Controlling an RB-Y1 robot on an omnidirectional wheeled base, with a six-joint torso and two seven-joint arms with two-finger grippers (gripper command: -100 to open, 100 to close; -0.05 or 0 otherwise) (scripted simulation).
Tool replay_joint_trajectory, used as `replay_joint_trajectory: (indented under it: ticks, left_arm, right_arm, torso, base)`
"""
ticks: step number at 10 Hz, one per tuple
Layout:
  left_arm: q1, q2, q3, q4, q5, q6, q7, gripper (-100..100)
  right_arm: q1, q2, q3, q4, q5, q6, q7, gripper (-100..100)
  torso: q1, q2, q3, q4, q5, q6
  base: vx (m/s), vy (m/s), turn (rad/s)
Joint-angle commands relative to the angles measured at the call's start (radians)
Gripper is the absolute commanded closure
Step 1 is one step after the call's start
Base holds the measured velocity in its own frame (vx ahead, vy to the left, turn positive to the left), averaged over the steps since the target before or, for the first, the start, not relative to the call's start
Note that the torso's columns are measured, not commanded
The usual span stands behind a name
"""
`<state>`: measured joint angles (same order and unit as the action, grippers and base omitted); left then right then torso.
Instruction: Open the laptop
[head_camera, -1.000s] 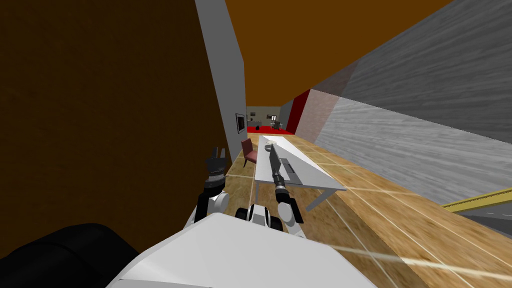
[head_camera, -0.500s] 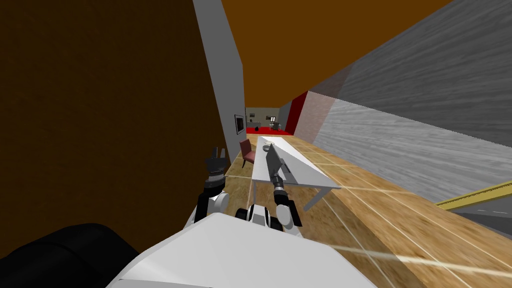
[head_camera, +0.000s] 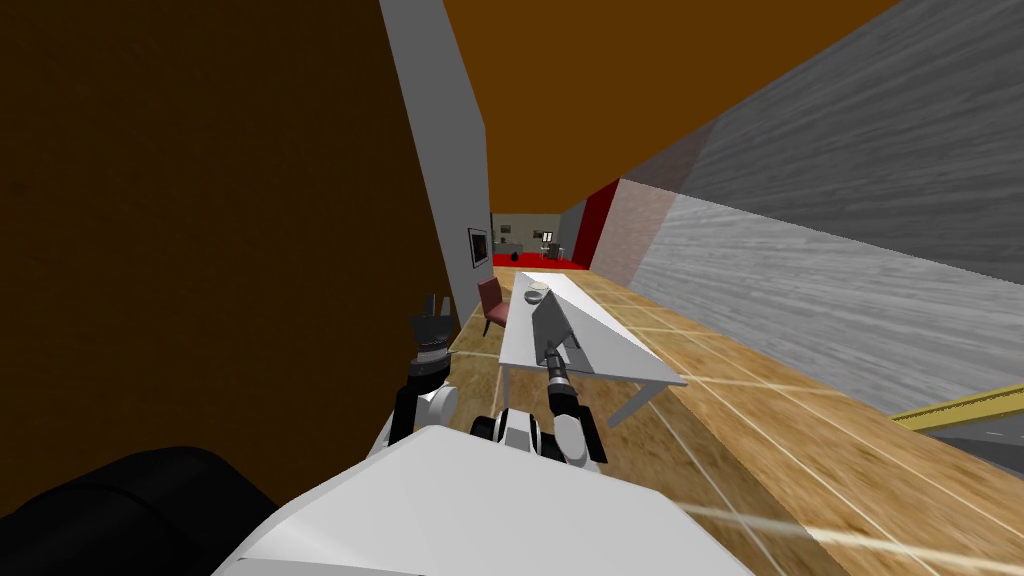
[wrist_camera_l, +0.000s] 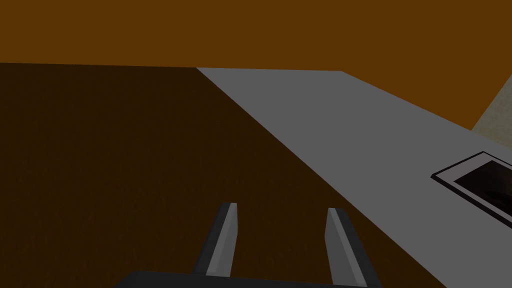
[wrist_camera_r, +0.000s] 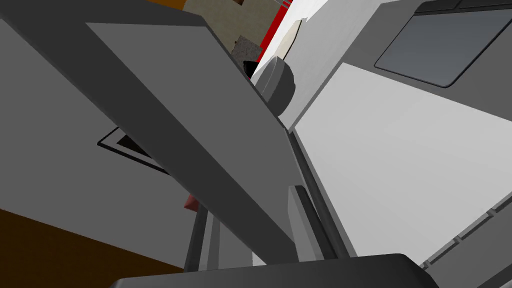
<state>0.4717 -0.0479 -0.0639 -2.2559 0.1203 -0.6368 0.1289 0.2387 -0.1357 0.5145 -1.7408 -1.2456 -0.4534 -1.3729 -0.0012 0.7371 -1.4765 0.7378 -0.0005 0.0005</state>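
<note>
Right hand (wrist_camera_r: 250, 210): closed on the laptop (head_camera: 550, 320). The two fingers (wrist_camera_r: 300, 220) stand one on each face of the lid (wrist_camera_r: 190, 115), near one of its side edges, and the grey panel passes between them. In the head view, this arm reaches forward from the shoulder to the near end of the counter (head_camera: 625, 358).

Lid: raised steeply off the base (wrist_camera_r: 400, 150) and standing close to upright. The inner face of the base is exposed, with the touchpad (wrist_camera_r: 440, 45) visible and a row of keys at its edge.

Laptop position: on the white counter, toward its near end, with the base flat on the top.

Surroundings:
- A grey round object (head_camera: 537, 297) rests on the counter beyond the laptop, well apart from it.
- A red chair (head_camera: 494, 303) stands on the floor (head_camera: 800, 450) beside the counter's left side, close to the grey wall (head_camera: 455, 200).
- The floor has a wood pattern with pale seams.

Left hand (head_camera: 432, 308): raised at the robot's left, well apart from the counter. Its fingers (wrist_camera_l: 222, 240) are parted with nothing between them.
</note>
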Motion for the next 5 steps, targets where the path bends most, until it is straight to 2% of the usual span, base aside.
replay_joint_trajectory:
  ticks: [1, 2, 3, 4, 5]
  left_arm:
    - [0.000, 0.000, 0.000, 0.000, 0.000, 0.000, 0.000, 0]
    - [0.000, 0.000, 0.000, 0.000, 0.000, 0.000, 0.000, 0]
    - [0.000, 0.000, 0.000, 0.000, 0.000, 0.000, 0.000, 0]
    - [0.000, 0.000, 0.000, 0.000, 0.000, 0.000, 0.000, 0]
    - [0.000, 0.000, 0.000, 0.000, 0.000, 0.000, 0.000, 0]
  right_arm:
    - [0.017, -0.013, 0.017, -0.023, -0.043, -0.020, -0.069, 100]
    - [0.012, -0.009, 0.015, -0.014, -0.031, -0.015, -0.051, 100]
    - [0.005, -0.016, 0.017, -0.003, -0.037, -0.025, -0.104, 100]
    - [0.005, -0.016, 0.017, -0.003, -0.037, -0.025, -0.104, 100]
    - [-0.003, -0.022, 0.019, 0.009, -0.041, -0.033, -0.145, 100]
  torso:
    - [-0.001, 0.001, 0.000, 0.000, 0.000, 0.000]
    - [0.000, 0.001, 0.000, 0.001, 0.000, 0.000]
    - [0.002, 0.002, 0.001, 0.001, 0.001, 0.000]
    - [0.002, 0.003, 0.002, 0.001, 0.001, -0.001]
    - [0.002, 0.003, 0.002, 0.002, 0.001, -0.001]
  base:
    - [0.045, -0.040, 0.015]
    - [0.020, -0.017, 0.001]
    - [0.001, -0.018, 0.004]
    - [-0.003, -0.019, 0.006]
    - [-0.006, -0.020, 0.007]
